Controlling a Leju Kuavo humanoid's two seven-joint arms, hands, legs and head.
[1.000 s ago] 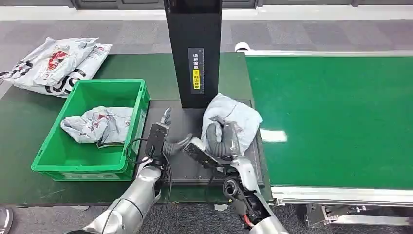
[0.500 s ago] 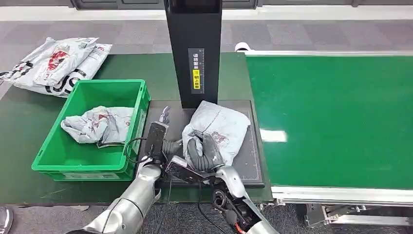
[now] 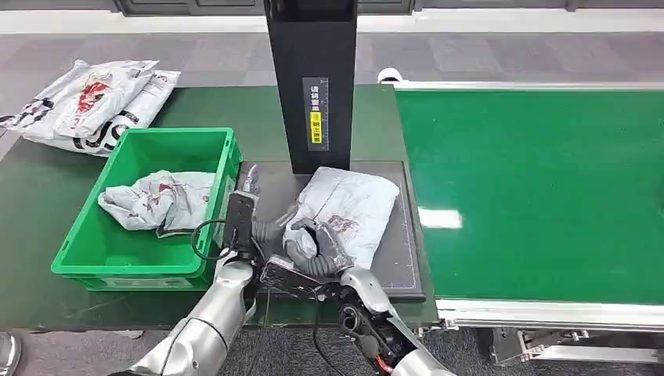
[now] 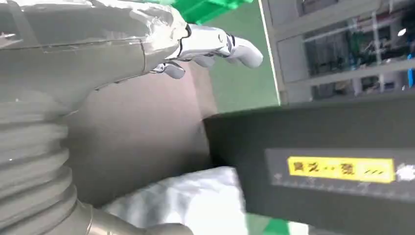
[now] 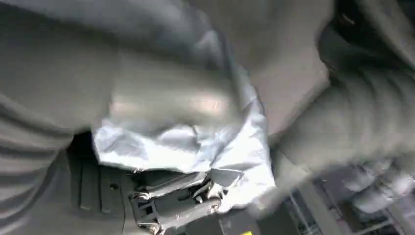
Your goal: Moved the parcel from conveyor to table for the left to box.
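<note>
The parcel point(image 3: 350, 210), a grey plastic mailing bag with a red mark on it, is seen lying flat on the dark mat point(image 3: 399, 258) of the table, just in front of the black upright post point(image 3: 311, 82). Its long axis runs from the near left to the far right, with the far end pointed toward the conveyor belt point(image 3: 540, 192) and the post's base. Its near left corner is gripped by the right hand point(image 3: 313, 247), whose dark fingers are wrapped over the crumpled edge, so that corner is hidden. In the right wrist view the bag point(image 5: 195, 142) is shown bunched against the hand, but the picture is blurred and the fingers cannot be told apart.

The left hand point(image 3: 249, 188) is held just beside the parcel, between it and the green bin point(image 3: 200, 258), with nothing in it and its fingers stretched out apart; in the left wrist view its pale fingertips point(image 4: 240, 49) are pointed over the mat. A second grey bag point(image 3: 156, 201) is seen inside the bin. More bags point(image 3: 90, 102) are piled on the table's far left corner, and they are cut off by the picture's edge.
</note>
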